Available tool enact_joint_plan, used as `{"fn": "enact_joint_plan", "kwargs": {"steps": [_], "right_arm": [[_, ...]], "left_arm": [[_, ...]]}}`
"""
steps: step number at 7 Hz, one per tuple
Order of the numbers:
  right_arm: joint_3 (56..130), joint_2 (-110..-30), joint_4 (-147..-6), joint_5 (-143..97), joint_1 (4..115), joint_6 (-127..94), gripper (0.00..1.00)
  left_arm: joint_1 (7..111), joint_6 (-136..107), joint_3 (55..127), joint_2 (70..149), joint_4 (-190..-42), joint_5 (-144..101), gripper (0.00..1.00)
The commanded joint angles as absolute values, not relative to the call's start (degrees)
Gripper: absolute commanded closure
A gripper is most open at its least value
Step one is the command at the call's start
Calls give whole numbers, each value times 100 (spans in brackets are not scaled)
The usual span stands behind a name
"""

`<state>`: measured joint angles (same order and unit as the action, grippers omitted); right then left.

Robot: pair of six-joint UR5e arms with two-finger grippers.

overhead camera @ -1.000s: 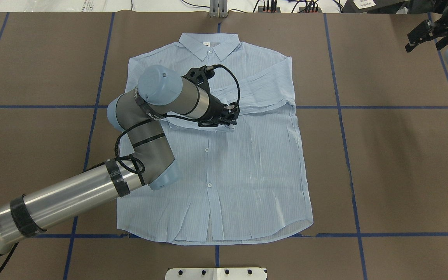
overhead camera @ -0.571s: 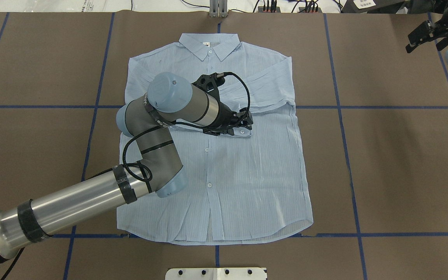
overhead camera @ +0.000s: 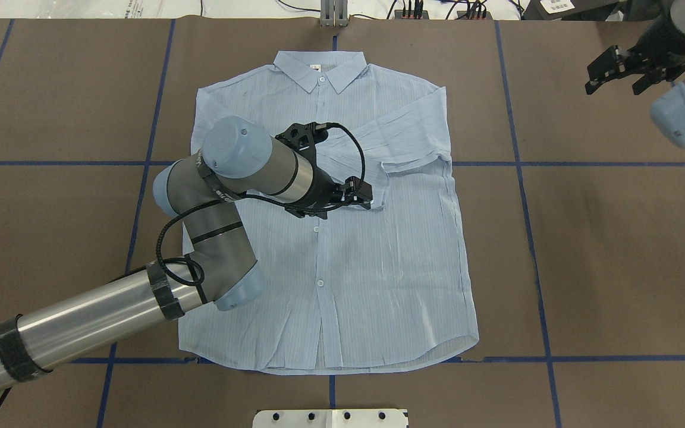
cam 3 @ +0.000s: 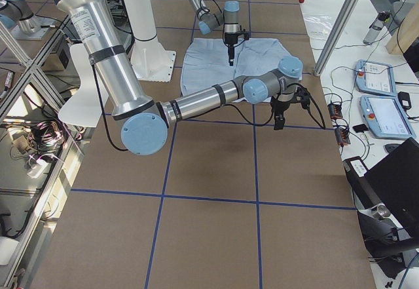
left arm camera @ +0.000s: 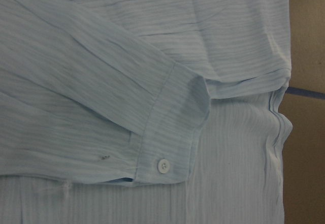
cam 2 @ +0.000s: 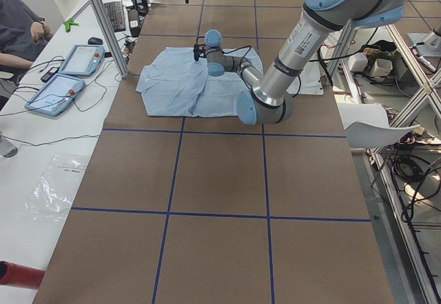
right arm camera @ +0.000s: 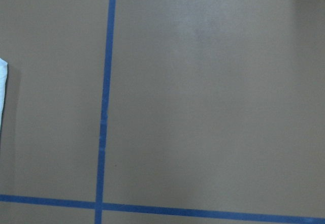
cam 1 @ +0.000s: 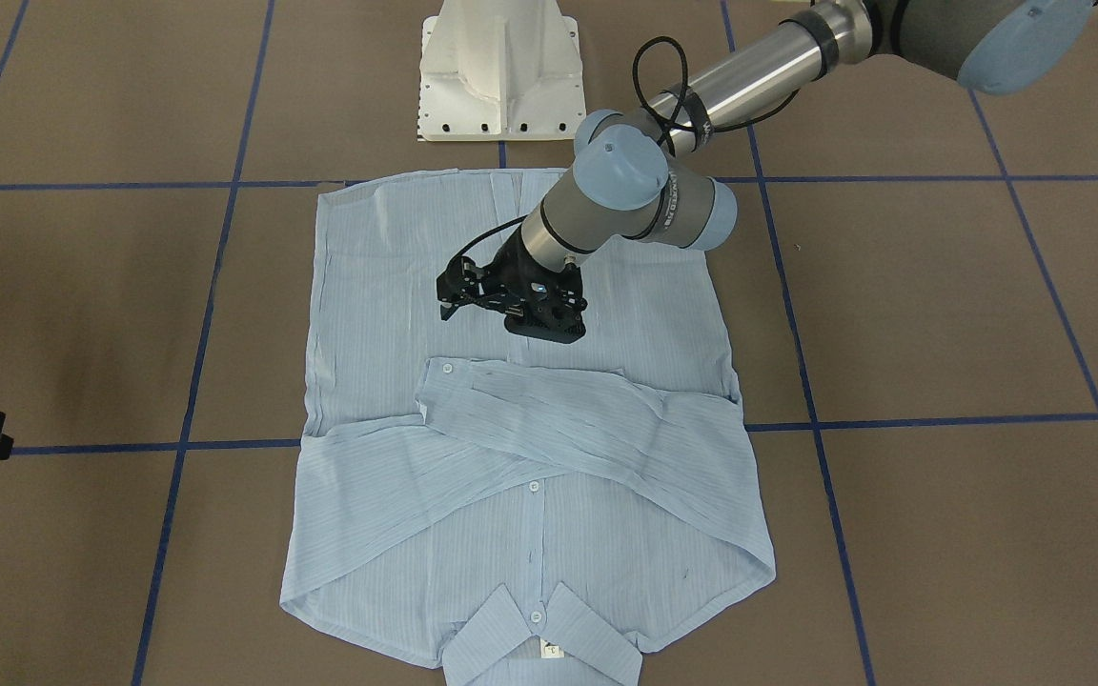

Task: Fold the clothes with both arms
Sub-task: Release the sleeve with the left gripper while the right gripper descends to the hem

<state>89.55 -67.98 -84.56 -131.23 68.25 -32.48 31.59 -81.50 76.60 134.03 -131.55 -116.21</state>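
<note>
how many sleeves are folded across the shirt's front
2. On the light-blue striped shirt, one long sleeve lies on top, with a buttoned cuff; the other sleeve crosses beneath it.

Shirt [overhead camera: 378,267]: light blue, fine stripes, flat, front up, buttoned. Collar [overhead camera: 321,70] on side far from robot, hem [overhead camera: 330,364] on near side. Both sleeves [cam 1: 549,419] folded across chest, crossing. Cuff [left arm camera: 172,127] with white button [left arm camera: 162,166] lies on top. Left arm [overhead camera: 110,309] reaches over shirt, left gripper [overhead camera: 363,197] above cuff, holding nothing. Right arm [overhead camera: 675,113] off to side, right gripper [overhead camera: 611,88] spread wide, well apart from shirt.
</note>
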Motion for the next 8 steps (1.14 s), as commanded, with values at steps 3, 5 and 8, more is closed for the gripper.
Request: {"fn": "enact_joint_plan", "kwargs": {"steps": [3, 5, 8], "right_arm": [[11684, -8215, -8455, -12167, 5050, -5934, 0], [12399, -8594, -8403, -11211, 3776, -7201, 0], [12437, -9404, -7093, -10171, 2560, -8129, 0]], "left_arm": [[3243, -7216, 10444, 11354, -11453, -11628, 0], [3226, -7216, 11203, 10481, -11461, -11549, 0], [2595, -7478, 11698, 9652, -11470, -10488, 0]]}}
